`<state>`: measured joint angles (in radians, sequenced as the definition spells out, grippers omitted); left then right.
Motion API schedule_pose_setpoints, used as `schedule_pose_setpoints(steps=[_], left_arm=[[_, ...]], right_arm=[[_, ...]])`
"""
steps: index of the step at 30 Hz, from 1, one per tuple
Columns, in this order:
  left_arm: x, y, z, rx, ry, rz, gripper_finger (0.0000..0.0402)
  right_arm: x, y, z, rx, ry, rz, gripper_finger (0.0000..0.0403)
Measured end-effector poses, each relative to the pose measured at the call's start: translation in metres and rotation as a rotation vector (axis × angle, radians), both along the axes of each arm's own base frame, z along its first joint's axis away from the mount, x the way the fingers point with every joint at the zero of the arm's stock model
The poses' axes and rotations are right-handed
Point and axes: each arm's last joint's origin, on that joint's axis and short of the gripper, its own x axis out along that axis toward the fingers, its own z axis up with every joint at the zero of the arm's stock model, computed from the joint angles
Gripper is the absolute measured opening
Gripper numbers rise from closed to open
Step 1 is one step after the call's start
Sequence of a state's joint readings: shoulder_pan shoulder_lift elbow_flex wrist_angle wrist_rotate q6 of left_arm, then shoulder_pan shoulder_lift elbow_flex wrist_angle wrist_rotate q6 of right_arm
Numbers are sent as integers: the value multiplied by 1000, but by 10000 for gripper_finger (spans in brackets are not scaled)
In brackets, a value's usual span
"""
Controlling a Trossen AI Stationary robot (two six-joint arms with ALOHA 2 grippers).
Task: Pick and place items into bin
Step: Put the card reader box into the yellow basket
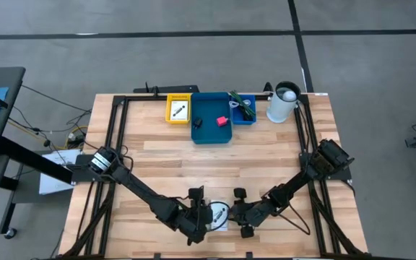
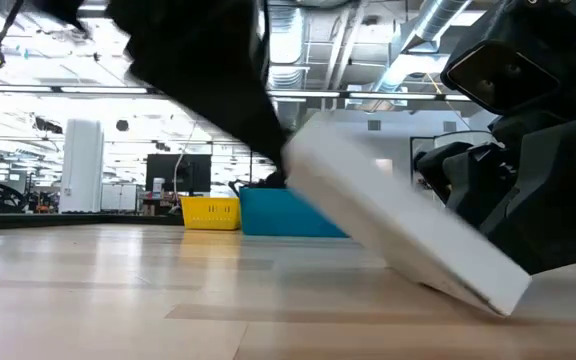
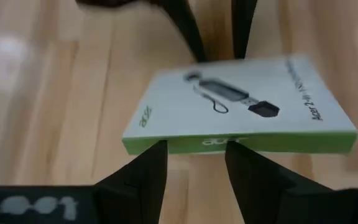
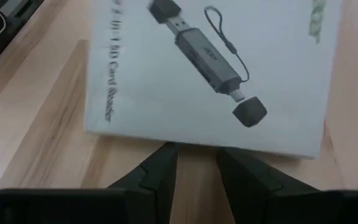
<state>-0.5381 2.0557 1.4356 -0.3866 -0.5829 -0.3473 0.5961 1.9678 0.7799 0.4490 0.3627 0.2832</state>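
Observation:
A flat white box (image 1: pixel 220 214) printed with a card reader lies near the table's near edge, between my two grippers. In the low view the box (image 2: pixel 408 220) is tilted, with its left end raised and its right end (image 2: pixel 498 295) on the wood. My left gripper (image 3: pixel 194 155) is open at the box's green edge. Opposite it, my right gripper (image 4: pixel 197 158) is open at the other edge. The blue bin (image 1: pixel 211 119) at the far edge contains a pink-red block (image 1: pixel 222 120) and a black piece (image 1: pixel 198 123). My left gripper comes slanting down from the table's left, and both fingertips (image 3: pixel 157 155) meet the box's green side edge (image 3: pixel 197 144), which is the raised end. Whether the box rests on them I cannot tell. My right gripper comes slanting down from the table's right. Its fingertips (image 4: pixel 163 158) reach the box's white edge (image 4: pixel 197 144), the end lying on the table; actual touch I cannot tell.
Beside the blue bin stand a yellow tray (image 1: pixel 178 110) with a white card, a small blue tray (image 1: pixel 243 108) with a green stringy piece, and a white cup (image 1: pixel 282 101). Black rails run along the table's left and right sides. Bare wood fills the table's middle (image 1: pixel 208 166).

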Motion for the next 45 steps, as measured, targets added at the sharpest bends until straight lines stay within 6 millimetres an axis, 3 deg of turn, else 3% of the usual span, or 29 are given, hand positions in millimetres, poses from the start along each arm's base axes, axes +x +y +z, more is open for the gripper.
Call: schedule_pose_setpoints(steps=[4, 7, 11, 17, 25, 34, 39, 45], left_arm=[[13, -2, 20, 41, -137, 44, 155], [19, 8, 18, 134, -129, 69, 155], [27, 7, 32, 58, -191, 30, 155], [33, 22, 25, 49, -143, 45, 155], [21, 14, 19, 45, -44, 16, 155], [-29, 18, -9, -13, 342, 239, 155], [-31, 24, -27, -129, 381, 244, 148], [-29, 29, -32, -173, 357, 233, 134]], right_arm=[[2, 0, 1, 5, -16, 2, 118], [5, -2, 1, 5, -25, -11, 118], [7, -3, 2, 2, -23, -22, 118], [8, -3, 3, 3, -19, -21, 118], [7, -3, 3, 3, -15, -20, 118], [7, -2, 3, 12, -10, -18, 118], [7, -3, 3, 15, -10, -17, 118], [7, -3, 3, 22, -6, -9, 118]])
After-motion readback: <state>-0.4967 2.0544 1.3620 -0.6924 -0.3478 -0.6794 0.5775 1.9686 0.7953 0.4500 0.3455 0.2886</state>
